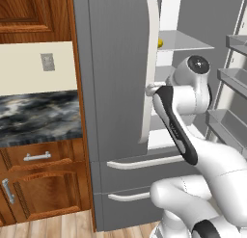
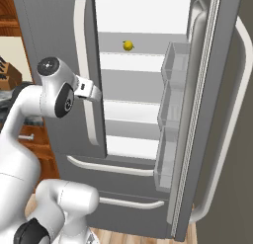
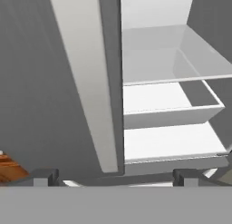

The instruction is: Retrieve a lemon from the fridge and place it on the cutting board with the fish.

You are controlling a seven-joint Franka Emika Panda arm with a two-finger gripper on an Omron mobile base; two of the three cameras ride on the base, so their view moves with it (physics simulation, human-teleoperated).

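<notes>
The grey fridge (image 1: 116, 63) (image 2: 54, 30) has its left door shut and its right door swung open, showing a white interior with glass shelves. A small yellow lemon (image 2: 128, 45) lies on an upper shelf; in the left base view the lemon (image 1: 159, 42) peeks out behind the left door's white handle (image 1: 150, 68). My gripper (image 2: 93, 94) (image 1: 149, 90) hovers at mid height beside that handle, well below the lemon. In the hand view the gripper (image 3: 115, 177) is open, its fingertips (image 3: 43, 175) wide apart with nothing between them, facing the lower shelves. The cutting board and fish are out of view.
The open right door (image 2: 207, 114) with its clear bins (image 2: 173, 114) stands close on the right. Two fridge drawers (image 1: 140, 179) sit below. A dark marble counter (image 1: 38, 116) over wooden cabinets (image 1: 43, 193) lies to the left.
</notes>
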